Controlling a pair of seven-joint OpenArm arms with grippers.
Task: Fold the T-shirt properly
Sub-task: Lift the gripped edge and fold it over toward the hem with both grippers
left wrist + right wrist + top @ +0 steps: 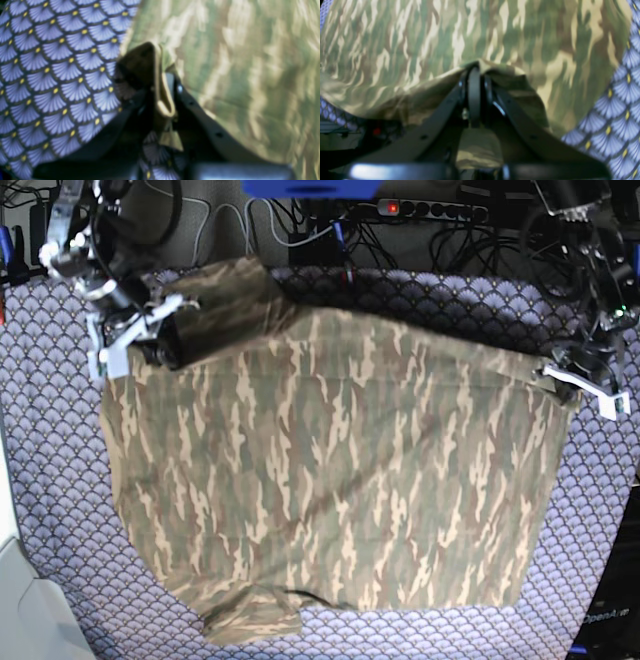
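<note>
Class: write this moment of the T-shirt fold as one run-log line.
left gripper: jaws shut on T-shirt edge | right gripper: jaws shut on T-shirt edge | shirt: spread over purple tablecloth

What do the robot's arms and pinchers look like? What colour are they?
Up close, each gripper, left and right, has black fingers that spread into a V, dotted with small holes. From the base view, both grippers carry white parts, and the arms behind them are dark with silvery metal pieces and black cables looping around them.
</note>
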